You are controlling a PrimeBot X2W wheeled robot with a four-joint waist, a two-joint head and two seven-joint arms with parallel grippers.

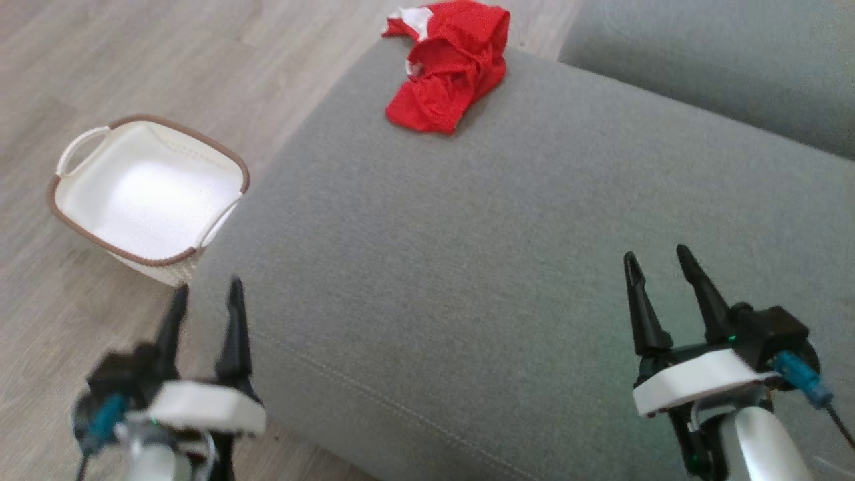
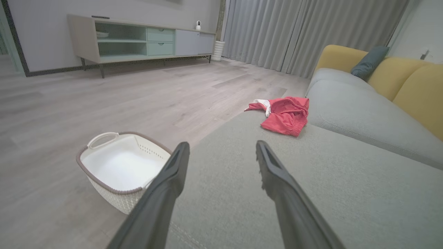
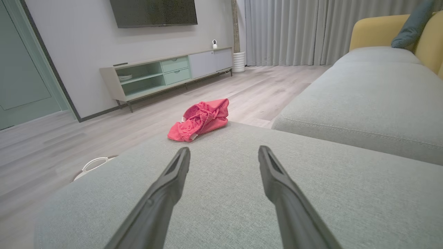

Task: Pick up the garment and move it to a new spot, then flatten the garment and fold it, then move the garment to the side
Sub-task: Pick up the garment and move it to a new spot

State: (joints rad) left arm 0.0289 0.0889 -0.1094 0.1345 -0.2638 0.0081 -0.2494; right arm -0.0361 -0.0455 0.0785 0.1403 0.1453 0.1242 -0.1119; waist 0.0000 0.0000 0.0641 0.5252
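Red garment (image 1: 447,67) lies crumpled at the far edge of the grey sofa cushion (image 1: 467,280), well apart from both grippers. Left gripper (image 1: 208,285) and right gripper (image 1: 656,254): fingers spread apart, empty. White basket (image 1: 227,150) on floor, left of cushion.

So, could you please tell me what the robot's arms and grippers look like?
The left gripper and right gripper match: two long black fingers tapering to points, set in a black block on a white collar. A blue plug with a dark cable sits at each wrist, beside small green lights. The forearms are pale and glossy.
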